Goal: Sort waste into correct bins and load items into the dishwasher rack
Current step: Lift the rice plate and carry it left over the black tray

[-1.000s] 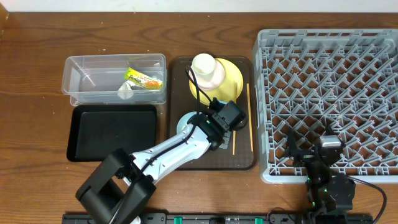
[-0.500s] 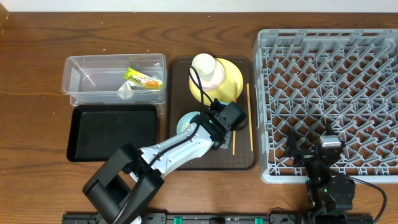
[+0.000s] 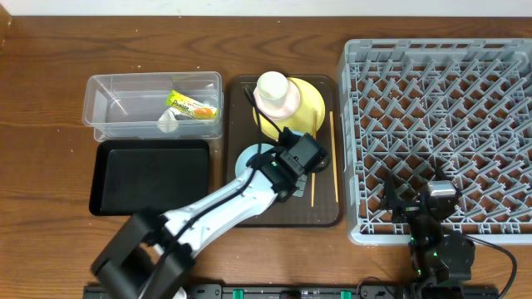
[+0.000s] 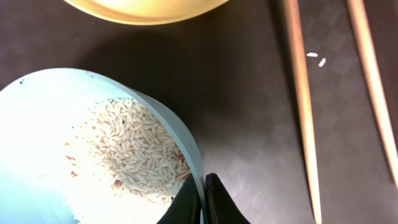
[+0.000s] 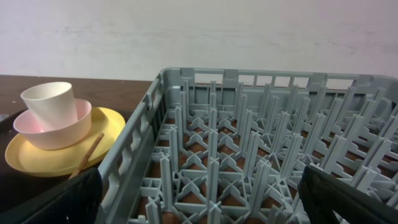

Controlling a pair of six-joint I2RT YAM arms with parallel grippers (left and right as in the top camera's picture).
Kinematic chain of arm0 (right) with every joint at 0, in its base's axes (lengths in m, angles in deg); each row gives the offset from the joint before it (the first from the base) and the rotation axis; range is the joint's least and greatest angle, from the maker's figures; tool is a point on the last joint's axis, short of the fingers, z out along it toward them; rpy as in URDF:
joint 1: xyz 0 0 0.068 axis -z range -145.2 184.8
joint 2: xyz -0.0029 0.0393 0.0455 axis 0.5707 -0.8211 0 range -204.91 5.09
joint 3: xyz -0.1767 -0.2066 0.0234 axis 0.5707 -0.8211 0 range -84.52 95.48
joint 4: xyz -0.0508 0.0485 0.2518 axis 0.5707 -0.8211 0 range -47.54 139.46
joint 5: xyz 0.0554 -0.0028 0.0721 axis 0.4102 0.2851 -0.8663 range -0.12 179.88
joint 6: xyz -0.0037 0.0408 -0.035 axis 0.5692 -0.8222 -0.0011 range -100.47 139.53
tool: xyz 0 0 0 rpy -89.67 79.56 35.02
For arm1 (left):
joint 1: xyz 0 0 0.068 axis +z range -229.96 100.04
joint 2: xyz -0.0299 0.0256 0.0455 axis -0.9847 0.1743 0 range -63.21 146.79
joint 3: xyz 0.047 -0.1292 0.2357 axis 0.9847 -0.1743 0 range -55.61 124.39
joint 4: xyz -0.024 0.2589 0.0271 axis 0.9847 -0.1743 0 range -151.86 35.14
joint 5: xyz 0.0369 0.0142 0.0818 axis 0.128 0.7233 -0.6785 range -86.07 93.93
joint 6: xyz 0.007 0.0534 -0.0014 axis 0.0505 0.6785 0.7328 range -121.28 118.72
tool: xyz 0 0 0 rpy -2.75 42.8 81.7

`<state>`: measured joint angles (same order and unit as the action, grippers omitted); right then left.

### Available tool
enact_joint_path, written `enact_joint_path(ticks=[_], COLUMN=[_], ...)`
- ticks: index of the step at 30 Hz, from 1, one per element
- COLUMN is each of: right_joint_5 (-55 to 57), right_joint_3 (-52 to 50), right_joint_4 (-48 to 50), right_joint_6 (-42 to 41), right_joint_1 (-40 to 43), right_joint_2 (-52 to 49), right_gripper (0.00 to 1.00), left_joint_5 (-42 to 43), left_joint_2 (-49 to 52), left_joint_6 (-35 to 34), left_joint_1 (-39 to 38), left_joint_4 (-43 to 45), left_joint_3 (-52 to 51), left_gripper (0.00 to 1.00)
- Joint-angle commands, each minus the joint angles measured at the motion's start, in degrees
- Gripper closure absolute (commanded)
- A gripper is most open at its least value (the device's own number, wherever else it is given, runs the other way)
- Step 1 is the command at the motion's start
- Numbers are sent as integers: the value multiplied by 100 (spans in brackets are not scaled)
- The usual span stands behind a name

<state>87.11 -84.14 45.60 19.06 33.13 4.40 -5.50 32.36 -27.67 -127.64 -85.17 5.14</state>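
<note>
My left gripper [image 4: 203,202] is shut on the right rim of the light blue bowl [image 4: 50,124], one finger inside and one outside. White rice scraps [image 4: 130,149] lie in that bowl. From overhead, the left gripper [image 3: 273,166] and blue bowl [image 3: 248,159] are on the brown serving tray [image 3: 324,212]. Behind them the white cup [image 3: 272,85] stands in the pink bowl [image 3: 287,104] on the yellow plate [image 3: 312,104]. Two chopsticks [image 4: 301,106] lie to the right of the bowl. My right gripper [image 5: 199,199] hangs open over the near edge of the grey dishwasher rack [image 5: 249,155].
The clear tub [image 3: 108,104] at the back left holds the green-and-yellow wrapper [image 3: 191,105] and a white tissue [image 3: 168,123]. The black tray [image 3: 150,176] lies in front of it. The dishwasher rack [image 3: 440,124] fills the right side of the table. Two stray rice grains [image 4: 316,58] lie between the chopsticks.
My left gripper has closed onto the blue bowl's rim. The right arm has not moved.
</note>
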Motion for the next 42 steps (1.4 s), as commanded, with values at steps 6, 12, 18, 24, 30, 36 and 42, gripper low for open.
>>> enact_joint_path(ticks=[6,12,18,24,30,36,42], right_joint_5=[37,37,37,37,37,37,37], right_joint_3=[-7,-7,-7,-7,-7,-7,-7], right_joint_4=[-22,-22,-22,-22,-22,-22,-22], right_joint_6=[-79,-76,-76,-79,-79,-76,-79], right_joint_1=[0,0,0,0,0,0,0], right_joint_2=[31,31,31,31,31,31,31], right_gripper=[1,1,1,1,1,1,1], left_joint_5=[-326,2,1373,3576,5399,6916,8400], left_joint_2=[-1067,-1818,-2085,-1915,-1600,-901,-92], left_joint_6=[332,496,977,1692,2221,2575,3060], left_joint_1=[476,1506,3069,4841,6321,7143,7604], left_joint_4=[-732,-1325,-1458,-1421,-1425,-1421,-1423], left_joint_3=[-42,-42,-42,-44,-55,-55,-55], left_gripper=[94,94,94,94,94,94,94])
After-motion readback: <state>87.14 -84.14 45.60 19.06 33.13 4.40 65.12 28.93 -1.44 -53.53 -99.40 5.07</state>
